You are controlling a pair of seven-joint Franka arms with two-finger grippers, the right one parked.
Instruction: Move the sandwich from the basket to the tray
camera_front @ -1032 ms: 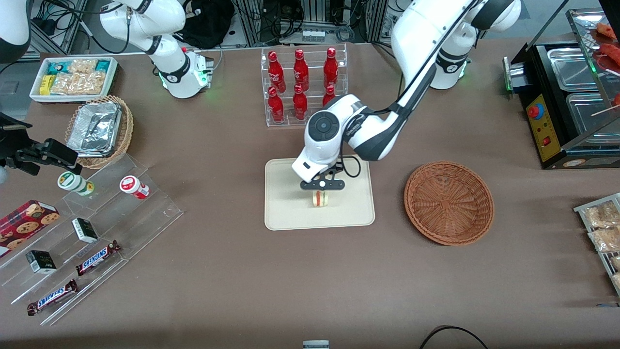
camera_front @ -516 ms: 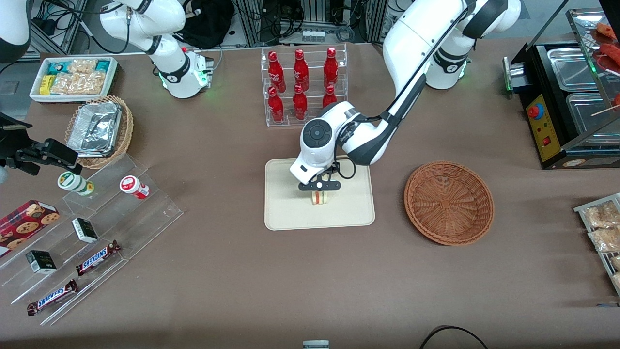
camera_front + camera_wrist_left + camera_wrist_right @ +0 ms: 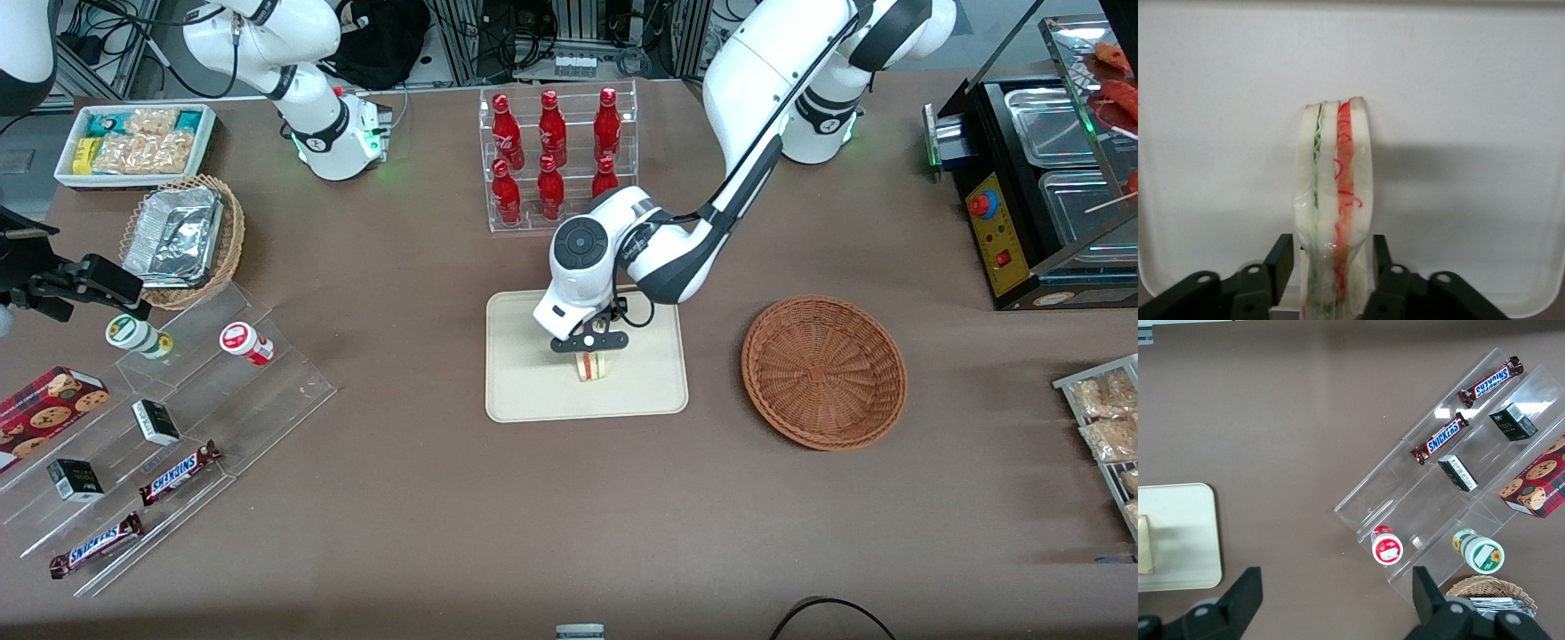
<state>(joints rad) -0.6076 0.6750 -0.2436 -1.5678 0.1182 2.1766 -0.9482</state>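
Note:
The sandwich (image 3: 591,366) stands on edge on the cream tray (image 3: 524,382), near its middle. In the left wrist view the sandwich (image 3: 1335,167) shows white bread with green and red filling layers, resting on the tray (image 3: 1471,80). My gripper (image 3: 590,354) hangs straight over it, and its fingers (image 3: 1286,253) straddle the wedge's near end with a thin gap on each side, so the gripper (image 3: 1333,247) is open. The reddish-brown basket (image 3: 824,371) lies beside the tray toward the working arm's end, with nothing in it. The right wrist view catches the tray's corner (image 3: 1185,533) and a sandwich edge (image 3: 1143,545).
A clear rack of red bottles (image 3: 556,160) stands farther from the front camera than the tray. Toward the parked arm's end are a stepped acrylic shelf with snacks (image 3: 178,418), a tan basket of foil containers (image 3: 182,238) and a white snack bin (image 3: 133,142). A food warmer (image 3: 1040,204) stands at the working arm's end.
The arm's upper links swung a little toward the parked arm's end. The gripper and sandwich stayed at almost the same spot over the tray, and the sandwich now leans slightly.

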